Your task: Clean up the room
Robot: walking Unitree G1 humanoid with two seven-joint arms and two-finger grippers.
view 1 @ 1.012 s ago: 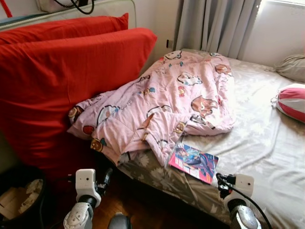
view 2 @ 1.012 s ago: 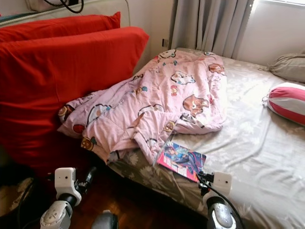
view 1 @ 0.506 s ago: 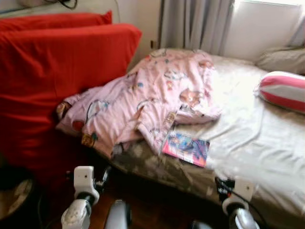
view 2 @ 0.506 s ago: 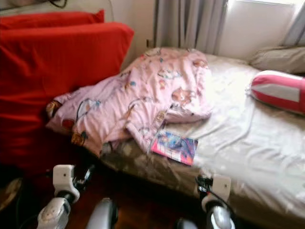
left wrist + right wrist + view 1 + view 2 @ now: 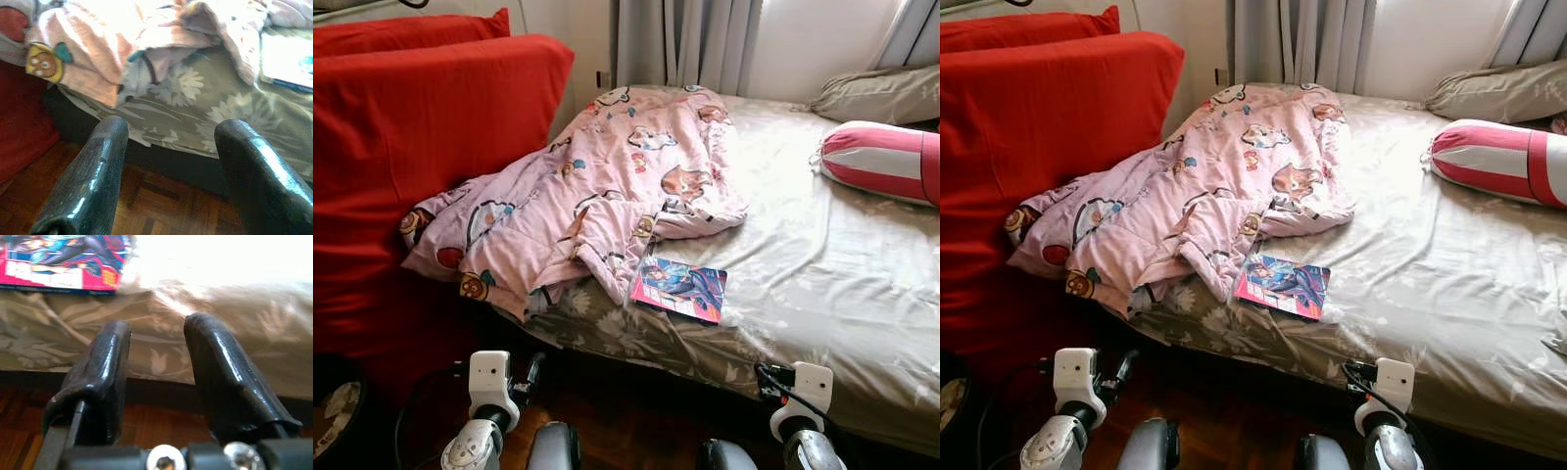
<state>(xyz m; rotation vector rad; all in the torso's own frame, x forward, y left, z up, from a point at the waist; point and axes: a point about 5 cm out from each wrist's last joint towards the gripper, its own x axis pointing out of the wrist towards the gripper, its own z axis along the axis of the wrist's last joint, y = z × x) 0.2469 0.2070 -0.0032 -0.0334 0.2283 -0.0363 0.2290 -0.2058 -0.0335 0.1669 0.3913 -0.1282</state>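
A crumpled pink blanket (image 5: pixel 597 186) with cartoon prints lies on the left half of the bed (image 5: pixel 822 284) and hangs over its near edge. A colourful comic book (image 5: pixel 680 289) rests flat on the grey flowered sheet just beside the blanket's lower corner. Both arms are held low in front of the bed's near edge. My left gripper (image 5: pixel 173 129) is open above the wooden floor, facing the hanging blanket. My right gripper (image 5: pixel 157 328) is open too, nothing between its fingers, pointing at the bed's side below the comic book (image 5: pixel 63 262).
Big red cushions (image 5: pixel 421 127) stand against the bed's left side. A red and white striped bolster (image 5: pixel 881 162) and a grey pillow (image 5: pixel 876 93) lie at the far right. A dark bin (image 5: pixel 337 411) sits on the floor at lower left. Grey curtains (image 5: pixel 685 44) hang behind.
The whole picture has shifted, so the camera has turned right: more of the bed and bolster shows. Blanket and comic book lie as before. Both arms stay low.
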